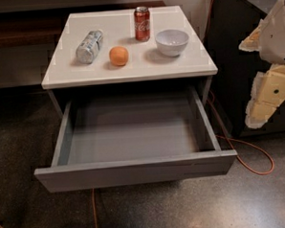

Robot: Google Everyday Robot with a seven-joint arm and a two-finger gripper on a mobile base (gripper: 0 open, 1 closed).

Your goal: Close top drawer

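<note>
Gaping top drawer (136, 171); claw (265, 99) at right.

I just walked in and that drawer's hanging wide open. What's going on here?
A robot is meant to close the top drawer, but nothing is touching it. The drawer is pulled far out under the tabletop. The gripper hangs at the right edge of the view, off to the side of the table and away from the drawer front. On top sit a bottle lying on its side, an orange, a can and a bowl.
</note>
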